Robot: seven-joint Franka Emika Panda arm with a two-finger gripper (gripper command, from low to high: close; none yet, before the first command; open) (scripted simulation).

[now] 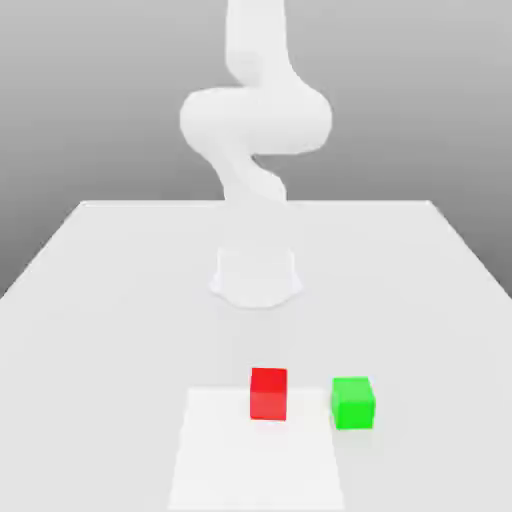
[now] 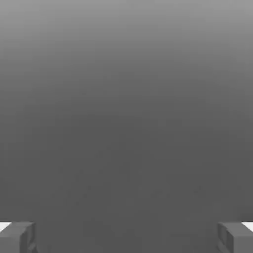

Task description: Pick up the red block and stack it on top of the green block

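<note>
The red block (image 1: 268, 393) sits on the white table near its front edge. The green block (image 1: 353, 402) stands just to its right in the exterior view, a small gap apart. In the hand view my gripper (image 2: 126, 237) is open: its two grey fingertips (image 2: 17, 237) stand far apart with nothing between them, facing a plain grey background. The white arm (image 1: 255, 120) rises from its base and bends upward, well behind both blocks.
The arm's round base (image 1: 255, 277) stands at the middle of the table (image 1: 110, 300). A brighter white rectangular patch (image 1: 255, 460) lies on the table under and in front of the red block.
</note>
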